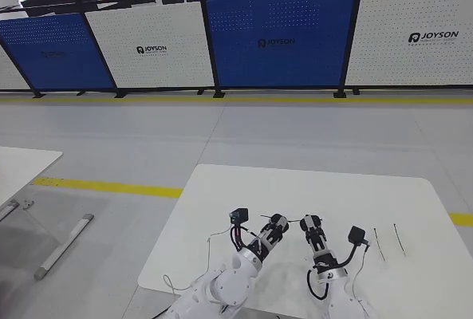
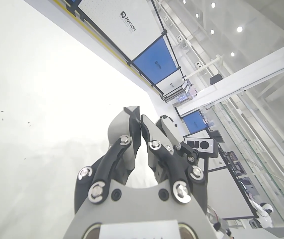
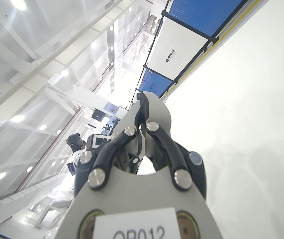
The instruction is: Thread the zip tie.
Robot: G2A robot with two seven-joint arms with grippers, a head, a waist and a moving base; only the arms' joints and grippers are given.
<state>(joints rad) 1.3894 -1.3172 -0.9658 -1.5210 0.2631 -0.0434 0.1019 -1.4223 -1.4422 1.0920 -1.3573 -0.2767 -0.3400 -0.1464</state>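
Your left gripper (image 2: 140,121) is clamped shut on the zip tie (image 2: 132,112), a thin black strip pinched right at the fingertips with a short end poking out past them. Your right gripper (image 3: 143,100) sits just beside it, at the left one's 3 o'clock in the top view. It is also closed, with a dark ribbed piece showing at its tips. That piece appears to be the tie's other end, though it is too small to tell whether it is the head or the tail. The tie spans the small gap between the two grippers, above the white table (image 1: 364,191). To thread well, you will likely want to hold one end steady and bring the other to it slowly. Line the tail square with the head's slot, since a thin springy strip can bend aside if it meets the slot at an angle. Grip close to the tip so little free length can flex. Both arms rise from the table's 6 o'clock edge, forearms angled toward 12 o'clock and leaning inward so the fingertips nearly meet. The wrists are tilted so the fingers point out over the table, not down at it. Two spare ties (image 1: 377,244) lie flat toward 3 o'clock, well apart from the grippers.
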